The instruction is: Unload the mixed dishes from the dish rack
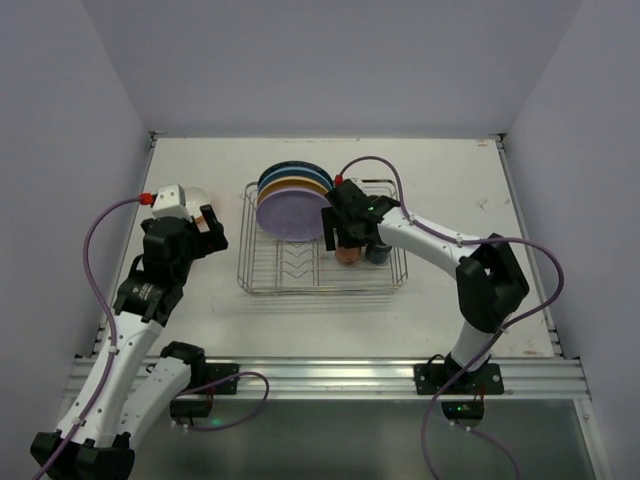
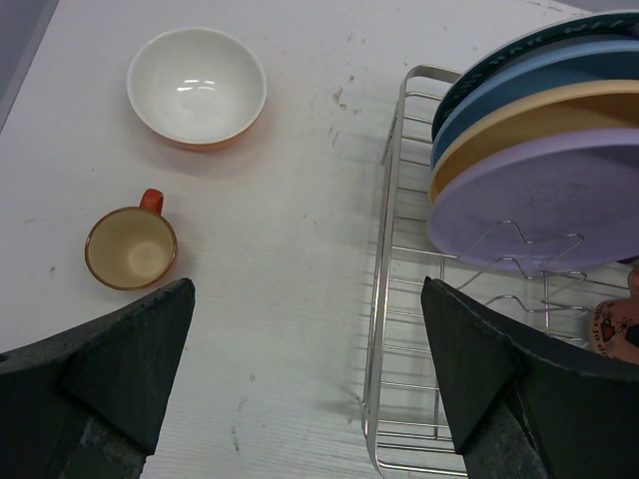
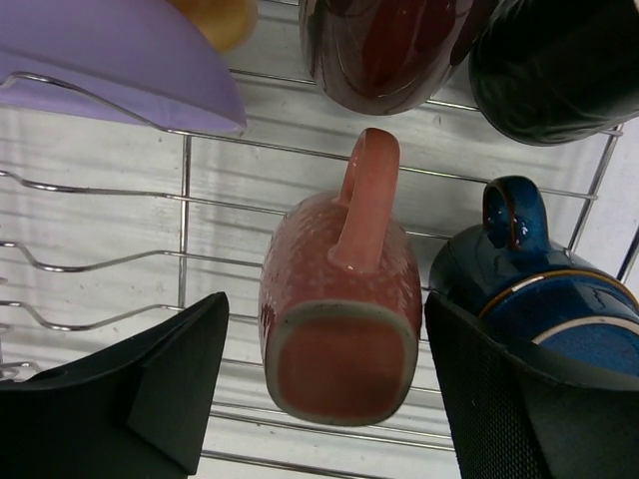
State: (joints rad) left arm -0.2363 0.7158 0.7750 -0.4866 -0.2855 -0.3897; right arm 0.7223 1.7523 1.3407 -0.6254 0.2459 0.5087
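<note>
The silver wire dish rack [image 1: 262, 285] stands mid-table. Lavender [image 2: 559, 200], yellow [image 2: 519, 120], blue [image 2: 504, 92] and dark-rimmed [image 2: 489, 62] plates stand upright in its dividers. A pink cup [image 3: 339, 299] stands upside down in the rack, handle toward the back, with a blue cup [image 3: 539, 289], a brown cup [image 3: 384, 50] and a black cup [image 3: 559, 70] nearby. My right gripper [image 3: 324, 379] is open, one finger on each side of the pink cup, not touching it. My left gripper [image 2: 310, 369] is open and empty above the table left of the rack.
An orange bowl [image 2: 198, 87], white inside, and an orange cup [image 2: 131, 247] stand upright on the table left of the rack. Walls enclose the table at the back and both sides. The right arm [image 1: 440, 240] reaches over the rack's right rim.
</note>
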